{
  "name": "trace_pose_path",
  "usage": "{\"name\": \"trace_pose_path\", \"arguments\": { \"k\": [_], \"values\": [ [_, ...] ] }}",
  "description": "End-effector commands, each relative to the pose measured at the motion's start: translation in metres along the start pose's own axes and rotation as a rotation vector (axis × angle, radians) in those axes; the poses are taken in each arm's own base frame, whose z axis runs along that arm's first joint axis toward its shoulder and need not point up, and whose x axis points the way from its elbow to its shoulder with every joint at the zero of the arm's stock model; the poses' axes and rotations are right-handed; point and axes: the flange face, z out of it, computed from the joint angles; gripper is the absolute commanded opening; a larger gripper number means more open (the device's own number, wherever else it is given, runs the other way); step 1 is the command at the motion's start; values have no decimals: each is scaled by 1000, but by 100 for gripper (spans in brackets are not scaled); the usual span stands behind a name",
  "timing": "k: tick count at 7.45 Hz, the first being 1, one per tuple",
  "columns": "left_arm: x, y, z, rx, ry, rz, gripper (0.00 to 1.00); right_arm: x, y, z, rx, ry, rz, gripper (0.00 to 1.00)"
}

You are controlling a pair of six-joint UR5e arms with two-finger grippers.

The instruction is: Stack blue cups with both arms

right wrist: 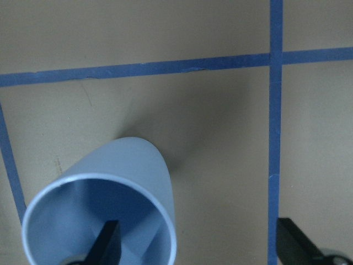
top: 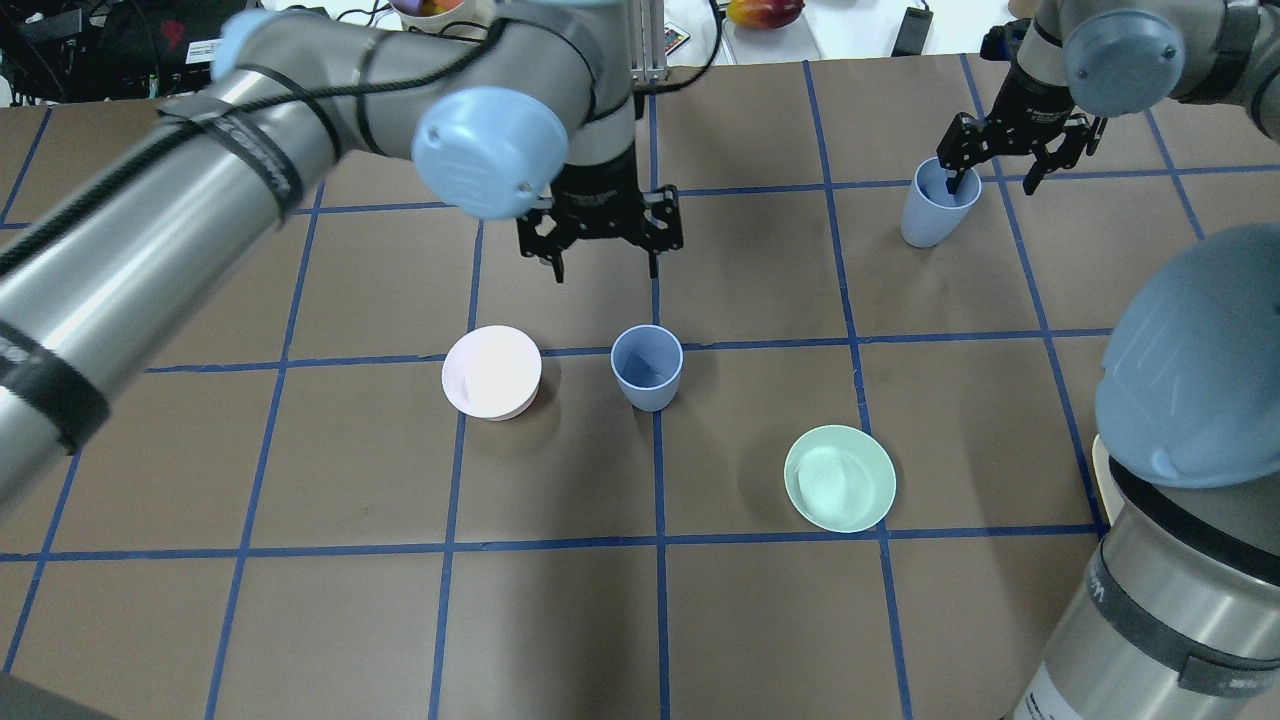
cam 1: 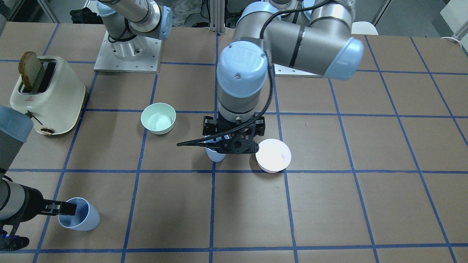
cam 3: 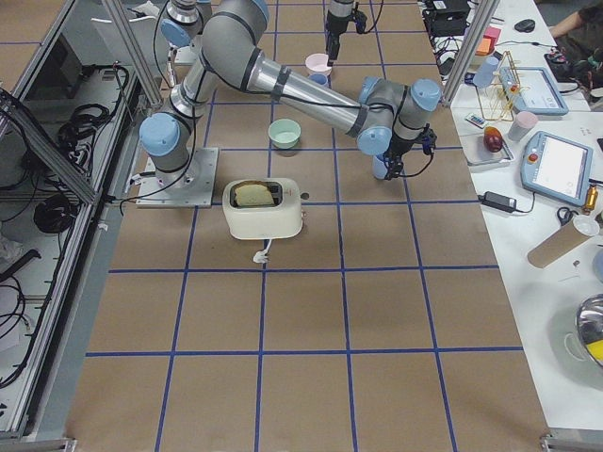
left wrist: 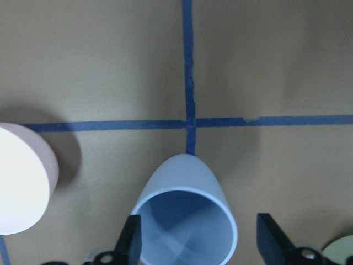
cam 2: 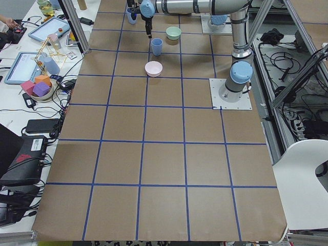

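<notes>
Two pale blue cups stand upright on the table. One blue cup (top: 647,365) is at the middle; it also shows in the front view (cam 1: 215,154) and the left wrist view (left wrist: 185,218). My left gripper (top: 605,270) hovers open above it, with a finger (left wrist: 132,243) on each side of its rim. The other blue cup (top: 938,208) stands far right, also in the front view (cam 1: 79,214) and the right wrist view (right wrist: 102,210). My right gripper (top: 1000,180) is open, with one finger (right wrist: 107,245) inside this cup and the other outside, well clear of its wall.
A pale pink bowl (top: 492,372) sits close to the left of the middle cup. A mint-green bowl (top: 840,478) lies nearer the robot on the right. A cream toaster (cam 1: 47,95) with bread in it stands at the right end of the table.
</notes>
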Motion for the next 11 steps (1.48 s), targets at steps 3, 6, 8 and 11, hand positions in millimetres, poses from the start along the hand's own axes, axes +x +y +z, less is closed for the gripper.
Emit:
{"name": "trace_pose_path", "arguments": {
  "k": [3,6,8,11],
  "values": [
    [-105,43,-107,139,40,-41,100,-1,3,4,-27,-4,5,0],
    [-168,49,-111,268,7,-132,100,-1,5,3,-44,-10,5,0],
    [-168,59,-112,158,0,-61,100,-7,13,-23,-42,-18,24,0],
    [-164,59,-114,117,-1,-59,100,-110,84,-111,-100,-133,149,0]
  ]
}}
